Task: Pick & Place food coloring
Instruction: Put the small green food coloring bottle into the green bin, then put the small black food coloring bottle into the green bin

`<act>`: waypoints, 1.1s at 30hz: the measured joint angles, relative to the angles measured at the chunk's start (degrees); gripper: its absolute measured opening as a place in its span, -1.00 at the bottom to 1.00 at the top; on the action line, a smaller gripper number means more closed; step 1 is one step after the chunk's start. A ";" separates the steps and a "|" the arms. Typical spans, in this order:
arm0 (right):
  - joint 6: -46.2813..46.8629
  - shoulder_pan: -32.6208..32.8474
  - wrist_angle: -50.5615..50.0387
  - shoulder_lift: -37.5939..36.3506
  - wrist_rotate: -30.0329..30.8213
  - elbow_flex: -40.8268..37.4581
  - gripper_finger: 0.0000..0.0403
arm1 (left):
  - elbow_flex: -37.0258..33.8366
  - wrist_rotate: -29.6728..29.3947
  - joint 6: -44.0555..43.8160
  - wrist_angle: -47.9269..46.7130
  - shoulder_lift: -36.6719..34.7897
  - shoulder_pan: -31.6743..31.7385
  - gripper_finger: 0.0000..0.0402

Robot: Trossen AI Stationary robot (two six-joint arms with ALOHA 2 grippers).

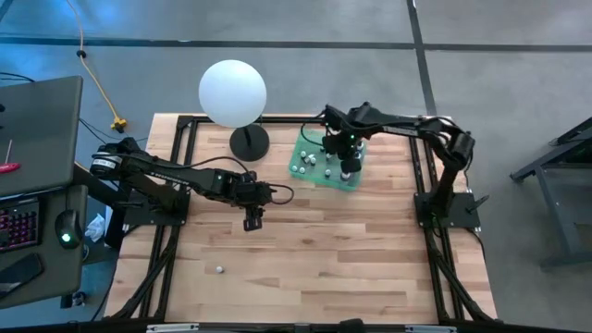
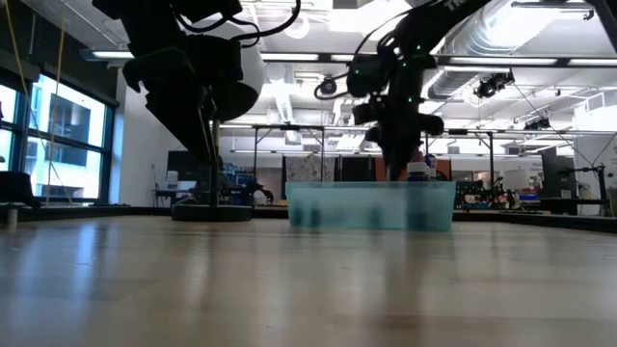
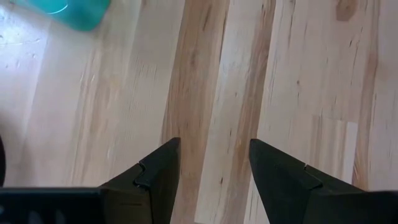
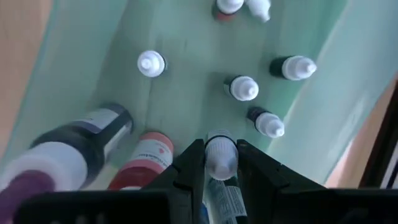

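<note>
A green tray point(image 1: 303, 141) at the table's far right holds several tiny food coloring bottles point(image 4: 242, 88) with whitish caps. Two bigger bottles, one dark point(image 4: 84, 146) and one red-labelled point(image 4: 146, 158), are in it too. My right gripper point(image 1: 347, 168) hangs over the tray, pointing down, shut on one small bottle point(image 4: 221, 155). Over bare wood near the table's middle, my left gripper point(image 3: 214, 162) stands open, nothing between its fingers. One loose small bottle point(image 1: 219, 269) sits on the table toward the near edge. My right gripper pinches a small food coloring bottle between its two fingers, which come from above and point down into the tray. The whitish cap point(image 4: 221, 163) shows at the fingertips, and a labelled body point(image 4: 225, 200) reaches farther back between them. The bottle is above the tray floor.
A white globe lamp point(image 1: 232, 92) on a black round base point(image 1: 249, 143) stands just left of the tray. A desk with a laptop point(image 1: 37, 120) and keyboard lies beyond the table's left edge. Bare wood covers the near half of the table point(image 1: 351, 268).
</note>
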 joint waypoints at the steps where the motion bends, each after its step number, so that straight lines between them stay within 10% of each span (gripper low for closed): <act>1: -0.37 0.04 0.02 0.69 0.61 0.00 -0.63 | 0.01 0.00 0.00 0.00 0.00 0.00 -0.07; 33: 0.76 0.14 1.08 3.33 1.78 0.15 -0.36 | -0.01 2.73 -0.63 -0.02 0.00 0.00 -0.07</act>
